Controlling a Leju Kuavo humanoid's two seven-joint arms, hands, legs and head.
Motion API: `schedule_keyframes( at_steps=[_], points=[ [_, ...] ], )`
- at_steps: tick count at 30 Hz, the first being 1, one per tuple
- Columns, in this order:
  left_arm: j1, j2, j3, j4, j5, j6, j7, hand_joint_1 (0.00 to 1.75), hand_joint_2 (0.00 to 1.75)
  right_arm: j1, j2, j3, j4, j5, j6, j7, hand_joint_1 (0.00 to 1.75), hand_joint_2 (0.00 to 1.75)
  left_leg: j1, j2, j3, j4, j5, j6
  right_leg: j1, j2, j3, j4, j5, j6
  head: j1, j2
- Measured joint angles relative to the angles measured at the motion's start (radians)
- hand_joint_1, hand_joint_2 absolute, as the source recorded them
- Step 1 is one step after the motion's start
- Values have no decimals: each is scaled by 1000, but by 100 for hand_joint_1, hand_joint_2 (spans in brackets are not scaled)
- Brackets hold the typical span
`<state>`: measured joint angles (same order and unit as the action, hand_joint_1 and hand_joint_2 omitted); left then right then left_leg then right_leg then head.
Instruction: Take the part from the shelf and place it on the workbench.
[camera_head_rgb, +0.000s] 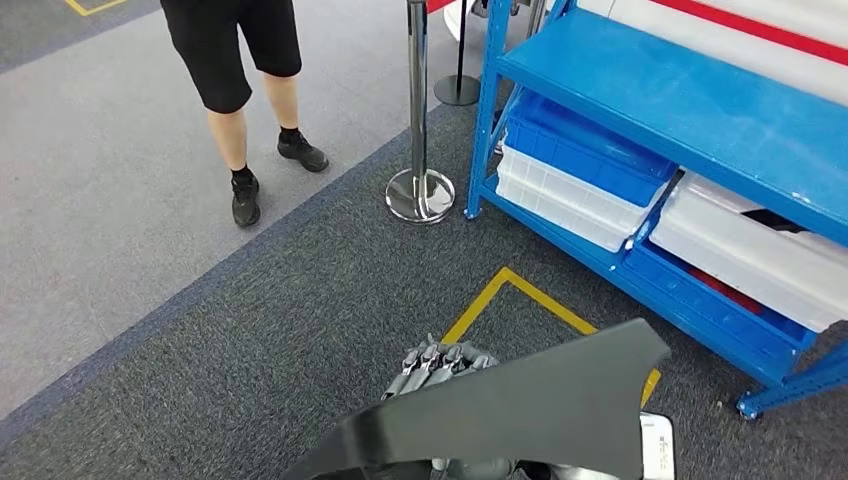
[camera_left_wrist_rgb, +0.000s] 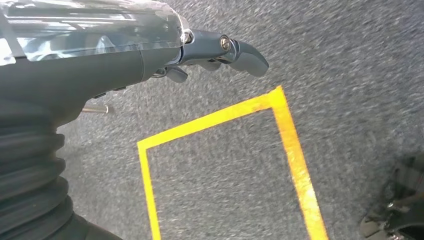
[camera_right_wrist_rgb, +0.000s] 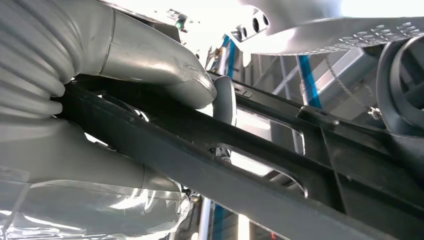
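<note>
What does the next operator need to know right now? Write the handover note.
Right hand: grips the black part, thumb over one of its bars.
Left hand: under the part's edge in the head view; its wrist view shows fingers stretched over carpet, so contact is unclear.
Part is off the blue shelf, carried low in front of the body above the yellow floor marking.
Done: pickup.
Left: reach the workbench and set the part down. A person stands ahead on the left.
</note>
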<state>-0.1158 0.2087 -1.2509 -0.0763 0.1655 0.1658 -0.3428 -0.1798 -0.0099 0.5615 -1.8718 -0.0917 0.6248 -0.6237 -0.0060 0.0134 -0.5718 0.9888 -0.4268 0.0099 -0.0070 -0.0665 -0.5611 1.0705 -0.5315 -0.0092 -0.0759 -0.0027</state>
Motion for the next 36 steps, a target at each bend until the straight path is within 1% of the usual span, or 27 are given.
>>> schedule_keyframes(
  at_steps=[2,3,4,5,6,7,8,9,11,13,14,15,17,19,20,21,22,24,25,26,28,29,31,32,34,35,36],
  points=[
    [-2,-3,0,0,0,6,3,0,175,-3,1,5,11,-5,-9,0,175,175,3,-20,4,-7,6,5,-2,51,-50,109,-59,2,0,0],
    [-3,-6,0,0,0,9,4,0,175,-3,1,6,17,-6,-11,0,175,175,3,-32,2,-5,6,6,-3,60,-83,174,-85,4,0,0],
    [-3,-9,0,0,0,11,5,0,175,-3,1,7,25,-7,-13,0,175,175,4,-45,1,-2,6,5,-4,64,-107,220,-96,7,0,0],
    [-2,-12,0,0,0,14,2,0,175,-4,1,8,32,-7,-16,0,175,175,5,-58,0,2,4,4,-6,65,-116,232,-86,10,0,0],
    [0,-15,0,0,0,18,-2,0,175,-4,1,9,38,-5,-20,0,175,175,7,-73,-1,8,1,1,-9,68,-106,203,-56,14,0,0],
    [1,-18,0,0,0,24,-8,0,175,-5,1,11,44,-3,-23,0,175,175,11,-88,-2,17,-3,-4,-14,77,-80,143,-15,18,0,0],
    [1,-20,0,0,0,29,-14,0,175,-7,2,13,50,1,-26,0,175,175,13,-102,-6,27,-9,-10,-20,103,-54,82,12,22,0,0],
    [0,-22,0,0,0,35,-19,0,175,-9,2,16,56,4,-28,0,175,175,14,-115,-14,40,-14,-16,-25,127,-34,35,30,23,0,0],
    [-1,-24,0,0,0,41,-27,0,175,-12,5,22,67,11,-29,0,175,175,17,-137,-30,54,-18,-29,-26,156,-25,7,28,16,0,0],
    [3,-26,0,0,1,43,-32,0,175,-19,11,32,75,16,-29,0,175,175,21,-151,-39,54,-15,-40,-23,134,-26,4,31,3,0,0],
    [6,-28,0,0,1,44,-34,0,175,-24,15,39,79,16,-28,0,175,175,20,-135,-44,61,-18,-44,-23,122,-24,2,32,-4,0,0],
    [6,-29,1,0,0,45,-35,0,175,-29,18,44,82,16,-28,0,175,175,18,-109,-54,84,-31,-47,-23,108,-21,0,32,-10,0,0],
    [1,-32,3,0,0,49,-38,0,175,-36,23,57,87,14,-29,0,175,175,17,-45,-105,191,-83,-53,-18,76,-17,-3,30,-18,0,0],
    [-1,-37,6,0,0,50,-42,0,175,-41,24,69,91,10,-33,0,175,175,19,-24,-169,317,-131,-55,-12,44,-16,-3,26,-23,0,0],
    [1,-39,7,0,0,49,-45,0,175,-43,24,75,92,8,-36,0,175,175,20,-22,-182,341,-132,-54,-9,30,-14,-3,23,-24,0,0],
    [5,-41,8,0,0,48,-47,0,175,-46,24,80,92,5,-38,0,175,175,19,-20,-174,324,-112,-51,-7,17,-12,-3,21,-25,0,0],
    [7,-42,9,0,0,47,-49,0,175,-49,24,83,92,3,-40,0,175,175,18,-14,-146,266,-78,-47,-6,5,-9,-3,18,-24,0,0],
    [8,-42,11,0,0,45,-53,0,175,-56,24,88,92,-1,-42,0,175,175,6,24,-75,126,-22,-33,-3,-17,0,-4,11,-21,0,0],
    [6,-42,11,0,0,45,-55,0,175,-59,23,90,92,-1,-43,0,175,175,-2,40,-53,80,-10,-25,-2,-27,2,-5,9,-17,0,0],
    [5,-42,11,0,0,44,-56,0,175,-61,23,93,92,-2,-43,0,175,175,-9,49,-45,61,-10,-19,-1,-36,4,-7,8,-13,0,0],
    [8,-39,12,0,0,43,-57,0,175,-64,23,98,92,-2,-43,0,175,175,-14,32,-42,48,-6,-7,-4,-50,9,-14,7,-3,0,0],
    [11,-38,12,0,0,43,-57,0,175,-66,23,101,92,-2,-43,0,175,175,-13,21,-36,36,-1,-2,-6,-39,12,-13,4,1,0,0],
    [10,-38,13,0,0,42,-56,0,175,-70,22,106,92,-5,-42,0,175,175,-7,1,-22,16,8,9,-8,11,-6,33,-25,7,0,0],
    [8,-39,16,0,1,42,-56,0,175,-71,20,109,93,-7,-42,0,175,175,-7,-9,-20,13,10,12,-9,39,-33,85,-50,7,0,0],
    [3,-41,23,0,1,42,-55,0,175,-72,16,113,96,-12,-42,0,175,175,-6,-34,-20,14,9,16,-9,61,-102,206,-94,10,0,0],
    [4,-42,27,0,1,42,-55,0,175,-72,13,115,97,-14,-42,0,175,175,-5,-48,-19,15,8,15,-9,64,-124,237,-94,12,0,0],
    [5,-44,29,0,2,41,-56,0,175,-73,11,117,98,-16,-42,0,175,175,-4,-62,-19,19,6,13,-11,66,-130,233,-73,15,0,0]
  ],
)
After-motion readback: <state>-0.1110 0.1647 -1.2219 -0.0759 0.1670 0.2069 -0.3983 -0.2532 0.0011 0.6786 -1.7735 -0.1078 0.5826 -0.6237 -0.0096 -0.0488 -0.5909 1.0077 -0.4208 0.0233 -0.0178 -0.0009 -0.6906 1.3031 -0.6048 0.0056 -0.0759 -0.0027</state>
